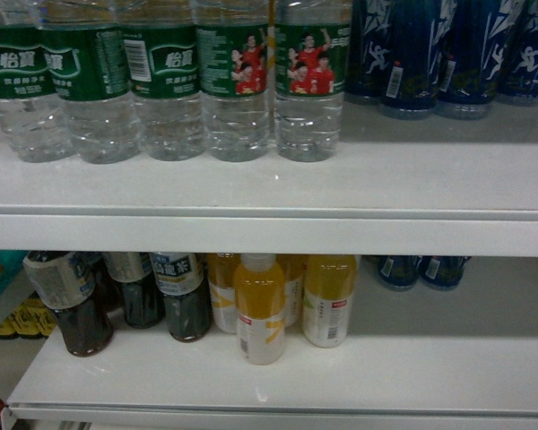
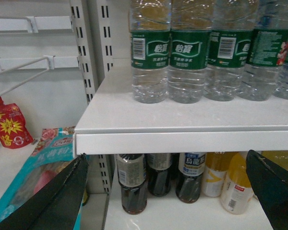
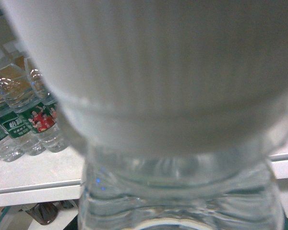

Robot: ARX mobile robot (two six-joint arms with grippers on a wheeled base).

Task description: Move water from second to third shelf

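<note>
A row of water bottles point(image 1: 236, 81) with green labels stands on the upper white shelf point(image 1: 412, 179); the left wrist view also shows these water bottles point(image 2: 186, 62). One more water bottle point(image 3: 177, 120) fills the right wrist view from just below the camera, its white ribbed cap and clear neck blurred. It hangs in front of the shelf, and my right gripper is shut on it, fingers hidden under it. My left gripper point(image 2: 165, 160) is open and empty, its black fingers point(image 2: 62, 196) wide apart in front of the lower shelf. Neither gripper appears in the head view.
The lower shelf point(image 1: 412, 376) carries dark tea bottles point(image 1: 72, 305) and yellow drink bottles point(image 1: 260, 309). Dark blue bottles point(image 1: 430, 54) stand at the upper shelf's right. Snack bags point(image 2: 43, 163) and a slotted upright point(image 2: 84, 52) lie left of the shelves.
</note>
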